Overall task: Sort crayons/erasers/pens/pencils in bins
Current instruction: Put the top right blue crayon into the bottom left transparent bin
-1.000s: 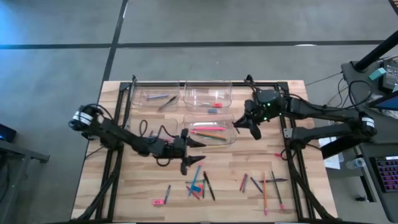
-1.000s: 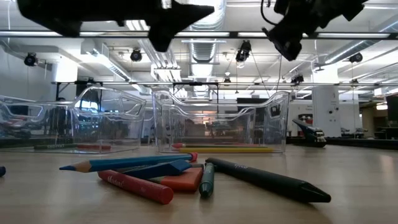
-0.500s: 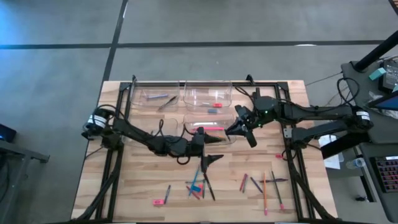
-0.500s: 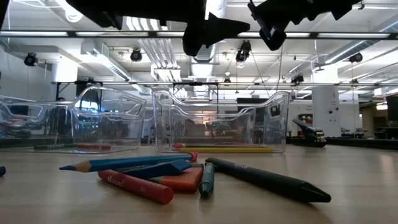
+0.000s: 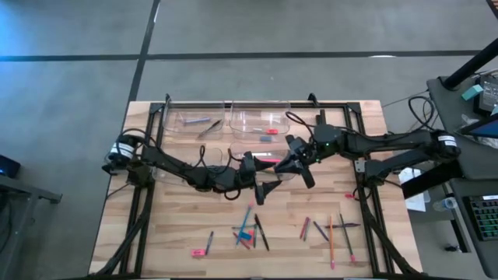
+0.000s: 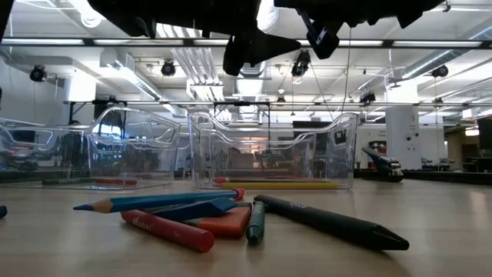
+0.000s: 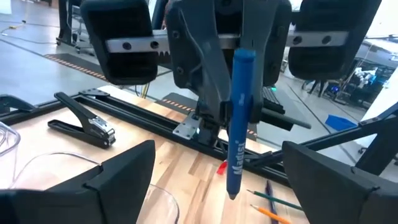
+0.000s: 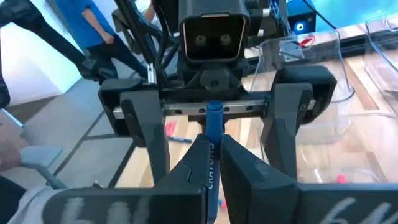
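High view places both arms over the middle of the desk (image 5: 171,233), their pincers facing each other above the near right bin (image 5: 268,165). Right pincer (image 5: 286,165) is clamped on a blue crayon (image 8: 213,149); the right wrist view shows its two fingers (image 8: 190,167) pressed against the stick, which stands out beyond them toward the other arm. Left pincer (image 5: 268,187) stands wide, its fingers (image 7: 118,180) spread on either side of the same blue crayon without touching it, as the left wrist view confirms.

Four clear bins sit in the far half of the desk. The far left bin (image 5: 196,120) holds dark pens (image 5: 208,128); the far right bin (image 5: 261,118) holds erasers (image 5: 267,139). Low view shows yellow and red pencils (image 6: 277,184) lying in the near right bin.

Unsorted items lie on the near part of the desk: a blue pencil (image 6: 154,201), a red crayon (image 6: 165,229), a red-orange eraser (image 6: 223,225) and a long black stick (image 6: 330,221), with a further scatter of sticks (image 5: 331,232) near the right edge.
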You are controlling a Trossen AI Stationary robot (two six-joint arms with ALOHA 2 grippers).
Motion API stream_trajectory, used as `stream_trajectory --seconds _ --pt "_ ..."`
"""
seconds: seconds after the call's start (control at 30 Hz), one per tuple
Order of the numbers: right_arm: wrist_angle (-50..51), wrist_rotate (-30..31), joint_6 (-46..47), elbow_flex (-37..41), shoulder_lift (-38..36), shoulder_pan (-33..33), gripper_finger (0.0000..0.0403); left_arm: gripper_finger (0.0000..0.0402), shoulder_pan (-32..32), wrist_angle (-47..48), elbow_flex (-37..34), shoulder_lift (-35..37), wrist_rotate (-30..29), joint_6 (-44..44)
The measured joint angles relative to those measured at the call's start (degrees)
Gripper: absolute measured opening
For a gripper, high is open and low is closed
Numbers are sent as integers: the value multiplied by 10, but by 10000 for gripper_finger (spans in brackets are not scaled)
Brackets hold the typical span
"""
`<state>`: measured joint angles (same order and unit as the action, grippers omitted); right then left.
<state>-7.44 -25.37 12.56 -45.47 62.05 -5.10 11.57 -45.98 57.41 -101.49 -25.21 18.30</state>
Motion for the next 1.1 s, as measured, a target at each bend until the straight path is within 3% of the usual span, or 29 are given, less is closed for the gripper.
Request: stream_trajectory --seconds 0.13,0.27,0.77,0.93,1.1 --pt "-22 -1 5 0 5 0 13 324 0 0 0 0 -2 8" --pt "-28 -1 8 0 11 2 13 285 -1 0 0 0 -7 7" --pt "-39 5 7 0 19 5 13 19 0 1 -1 0 -2 6" --pt "-38 5 7 0 19 5 32 20 0 3 -1 0 -1 4" --pt "-38 3 5 0 18 5 100 12 -1 30 -2 3 0 4"
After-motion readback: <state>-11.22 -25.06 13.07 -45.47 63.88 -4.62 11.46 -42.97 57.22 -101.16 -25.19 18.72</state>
